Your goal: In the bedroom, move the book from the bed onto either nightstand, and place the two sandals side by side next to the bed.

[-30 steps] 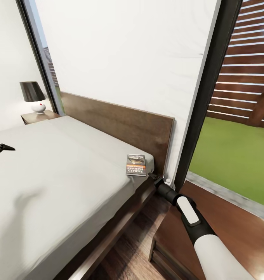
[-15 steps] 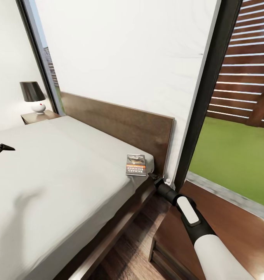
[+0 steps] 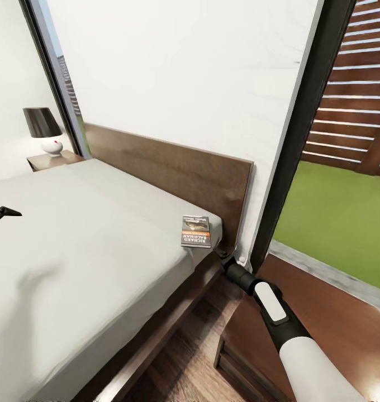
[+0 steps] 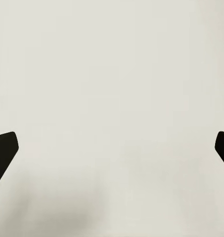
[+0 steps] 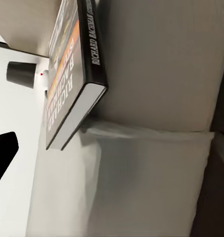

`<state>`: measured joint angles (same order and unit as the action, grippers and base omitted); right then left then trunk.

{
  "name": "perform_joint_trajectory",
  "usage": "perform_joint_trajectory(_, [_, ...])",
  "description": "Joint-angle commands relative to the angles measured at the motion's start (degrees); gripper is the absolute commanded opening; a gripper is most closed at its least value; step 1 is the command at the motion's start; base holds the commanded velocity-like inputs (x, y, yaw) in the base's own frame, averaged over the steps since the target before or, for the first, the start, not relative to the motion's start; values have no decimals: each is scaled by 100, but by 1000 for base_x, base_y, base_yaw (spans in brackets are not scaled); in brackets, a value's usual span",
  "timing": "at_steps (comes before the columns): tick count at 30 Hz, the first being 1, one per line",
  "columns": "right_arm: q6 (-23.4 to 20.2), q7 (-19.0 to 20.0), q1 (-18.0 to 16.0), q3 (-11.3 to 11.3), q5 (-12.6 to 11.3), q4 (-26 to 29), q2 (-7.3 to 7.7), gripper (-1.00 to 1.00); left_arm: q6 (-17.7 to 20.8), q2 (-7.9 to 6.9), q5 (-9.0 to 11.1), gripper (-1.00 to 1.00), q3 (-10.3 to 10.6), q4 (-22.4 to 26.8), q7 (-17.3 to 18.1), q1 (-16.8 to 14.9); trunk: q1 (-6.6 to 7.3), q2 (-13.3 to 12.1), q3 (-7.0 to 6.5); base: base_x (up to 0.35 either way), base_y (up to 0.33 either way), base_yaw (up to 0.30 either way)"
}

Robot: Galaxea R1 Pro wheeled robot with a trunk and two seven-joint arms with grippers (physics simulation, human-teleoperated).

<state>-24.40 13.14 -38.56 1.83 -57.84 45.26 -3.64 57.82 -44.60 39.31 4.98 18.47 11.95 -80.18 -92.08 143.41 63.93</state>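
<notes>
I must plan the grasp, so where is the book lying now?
In the head view the book lies flat on the mattress at the bed's right corner, beside the headboard, just ahead of the right gripper.

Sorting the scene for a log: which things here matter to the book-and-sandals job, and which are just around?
Job: book on the bed; near nightstand; far nightstand; right gripper by the book.
Around: lamp; window frame.
</notes>
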Motion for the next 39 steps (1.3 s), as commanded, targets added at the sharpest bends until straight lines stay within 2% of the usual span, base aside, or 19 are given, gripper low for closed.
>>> perform_joint_trajectory(1, [-38,4,-3,18,-34,1,-5,100,1,-8,-20,100,47,-1,53,-6,-1,4,28,0,0,0])
perform_joint_trajectory(3, [-38,4,-3,18,-34,1,-5,100,1,-7,-20,100,47,-1,53,-7,-6,7,72,0,0,0])
perform_joint_trajectory(39, [-47,4,-5,17,-40,1,-5,100,3,-6,-19,100,47,5,53,-6,-6,7,72,0,0,0])
